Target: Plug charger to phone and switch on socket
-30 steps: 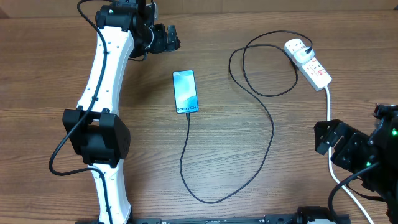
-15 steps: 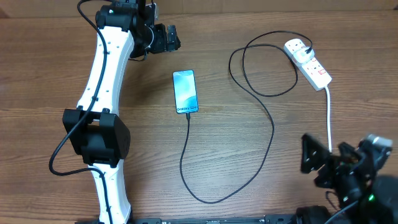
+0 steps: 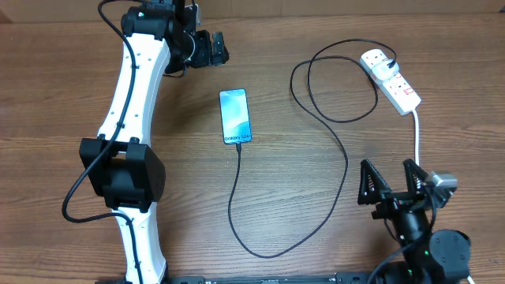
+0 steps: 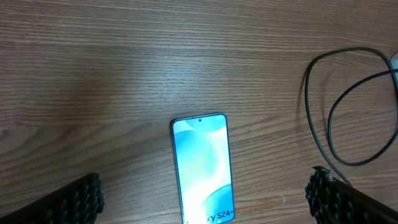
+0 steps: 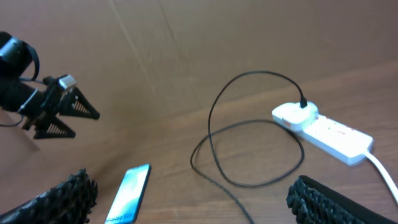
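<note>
The phone [image 3: 235,116] lies flat at mid-table, its light blue screen up and its "Galaxy" text at the near end. The black charger cable [image 3: 345,170] touches the phone's near end, loops toward the front, then runs up to a plug in the white socket [image 3: 392,79] at the far right. My left gripper [image 3: 213,49] is open and empty, above and behind the phone [image 4: 202,165]. My right gripper [image 3: 390,183] is open and empty near the front right, facing the phone [image 5: 129,194], the cable [image 5: 249,127] and the socket [image 5: 323,127].
The socket's thick white cord [image 3: 417,134] runs from the strip down past my right gripper toward the front edge. The left arm's white links [image 3: 130,102] stretch along the left side. The left gripper also shows in the right wrist view [image 5: 59,107].
My right arm has swung from the right edge inward toward the front, and its open fingers now point up the table. The left arm, phone and cable have not moved.
</note>
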